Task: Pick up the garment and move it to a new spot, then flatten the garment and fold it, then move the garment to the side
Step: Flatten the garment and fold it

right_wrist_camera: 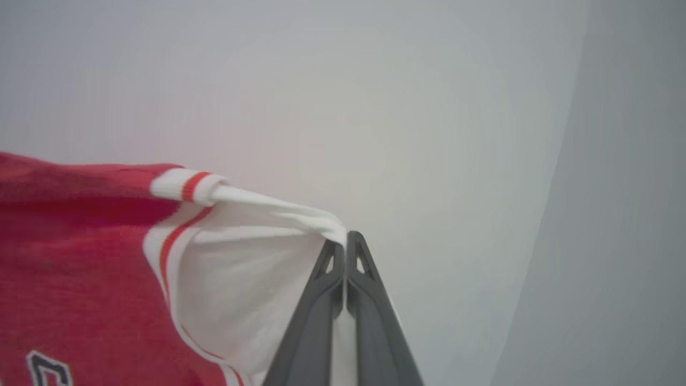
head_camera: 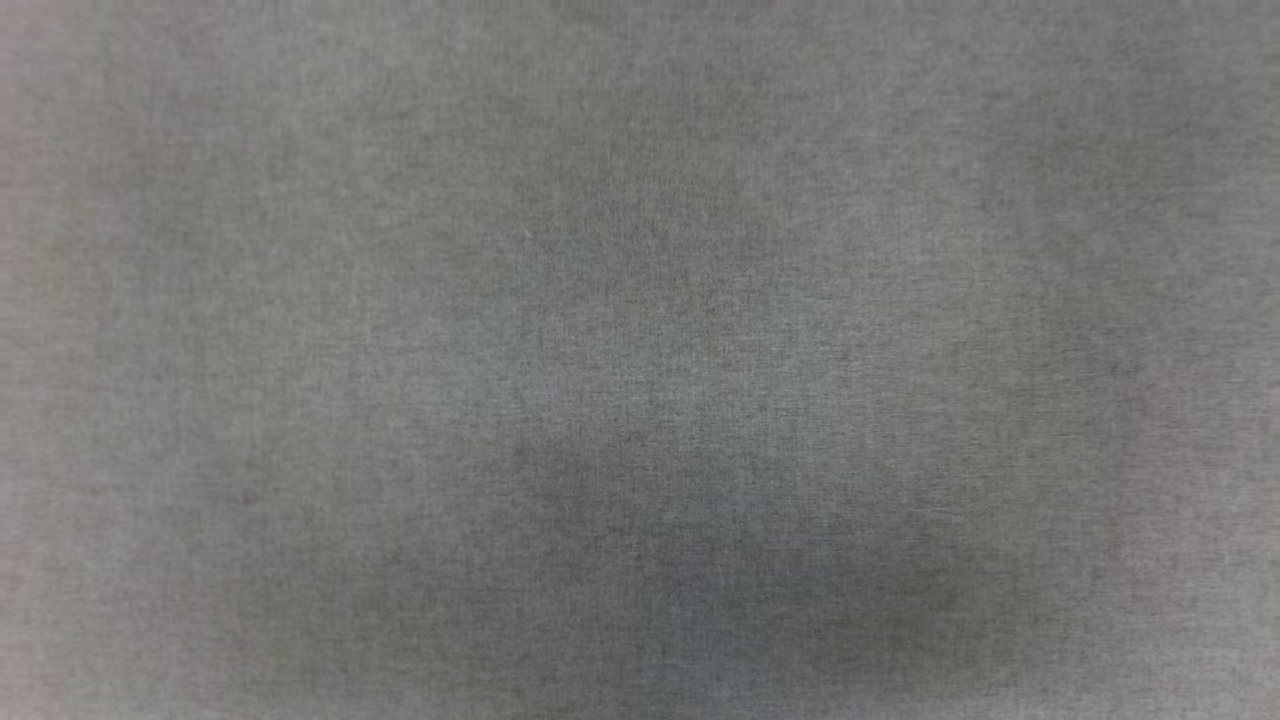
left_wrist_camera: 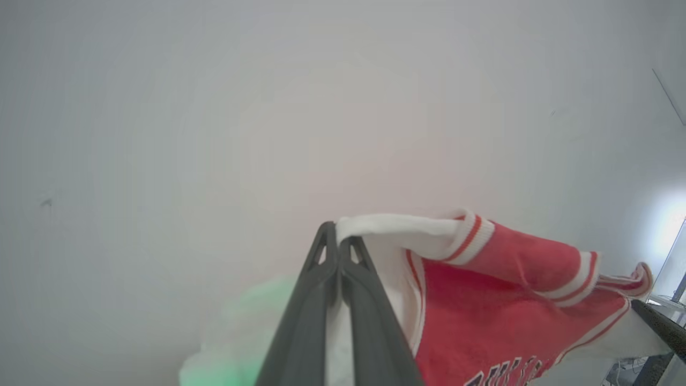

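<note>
The garment (left_wrist_camera: 498,300) is a red jersey with striped red-and-white trim, a white inside and black lettering at its lower edge. In the left wrist view it hangs to the right of my left gripper (left_wrist_camera: 338,236), whose dark fingers are shut on a white fold of it. The other arm's dark finger (left_wrist_camera: 662,324) shows at the jersey's far right end. In the right wrist view the garment (right_wrist_camera: 75,279) stretches to the left of my right gripper (right_wrist_camera: 343,244), shut on a white fold. The jersey is held up in the air between both grippers.
The head view looks down on a plain grey cloth surface (head_camera: 640,360). Behind the jersey both wrist views show a pale wall (left_wrist_camera: 268,107). A blurred green shape (left_wrist_camera: 241,332) lies low beside the left fingers. Some glass and metal furniture (left_wrist_camera: 670,289) stands at the far right.
</note>
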